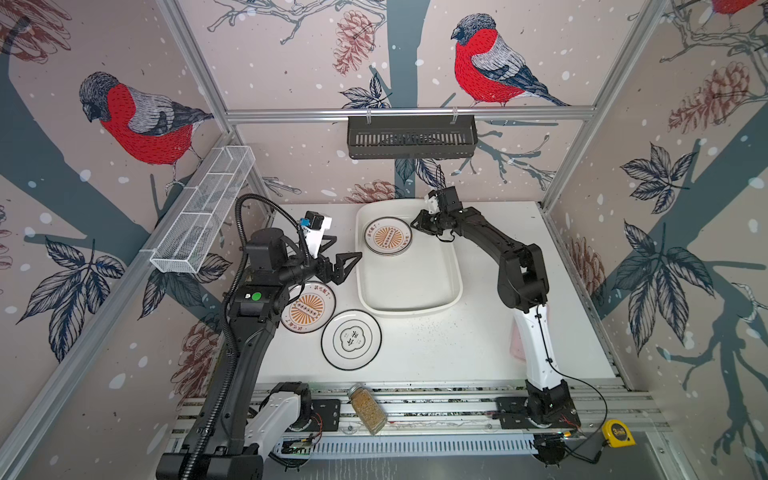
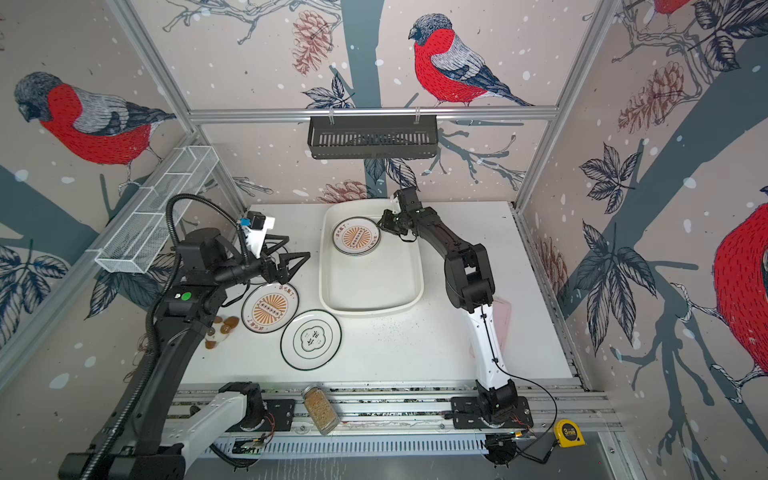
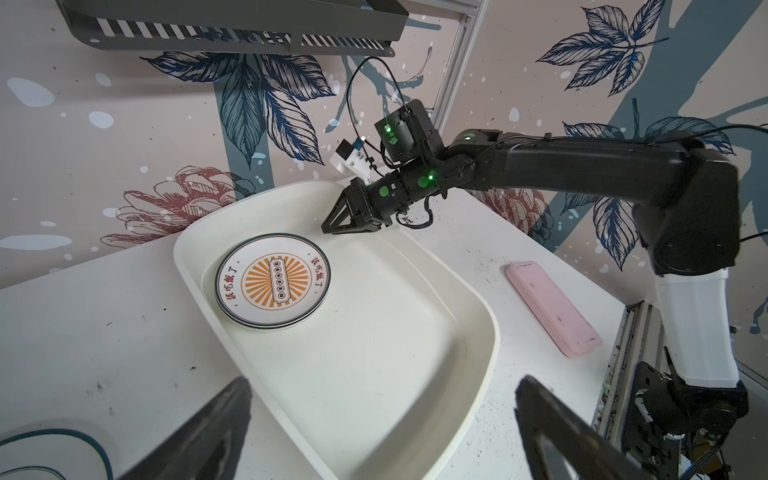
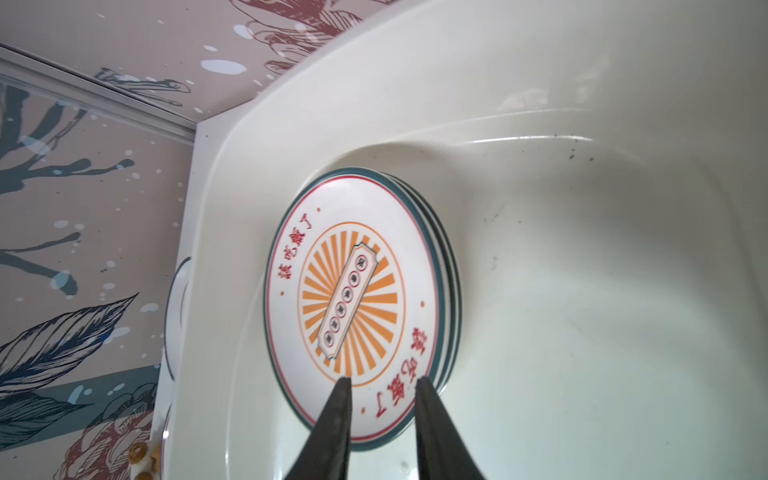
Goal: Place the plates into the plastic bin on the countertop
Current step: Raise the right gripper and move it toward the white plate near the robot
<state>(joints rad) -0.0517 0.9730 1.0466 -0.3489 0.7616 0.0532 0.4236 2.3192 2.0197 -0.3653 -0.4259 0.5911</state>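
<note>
- The plastic bin (image 1: 409,286) sits upper centre of the countertop (image 1: 457,345) in both top views, with its long axis running from top to bottom of the frame.
- A stack of sunburst plates (image 1: 388,237) lies flat in the bin's upper left corner. The right wrist view shows at least one green rim nested under the top plate (image 4: 353,299).
- The right gripper (image 1: 415,224) hangs at the stack's right edge. Its two fingers are a little apart with nothing between them, and their tips are over the top plate's near rim (image 4: 382,380). I judge the plate to be set down and let go.
- The left gripper (image 1: 345,266) is spread wide and empty, just off the bin's left rim at mid-height of the frame.
- Two plates are outside the bin, to its lower left. A sunburst plate (image 1: 308,306) is partly under the left arm, and a black-rimmed cloud-emblem plate (image 1: 351,340) sits just beside it, lower right. I cannot tell whether their rims touch.
- Both loose plates lie just below the left gripper in the frame and well apart from the right one, so the left arm is the nearer.
- The plates are round, so no axis matters; a rim grasp is likely needed. The lower half of the bin is bare.
</note>
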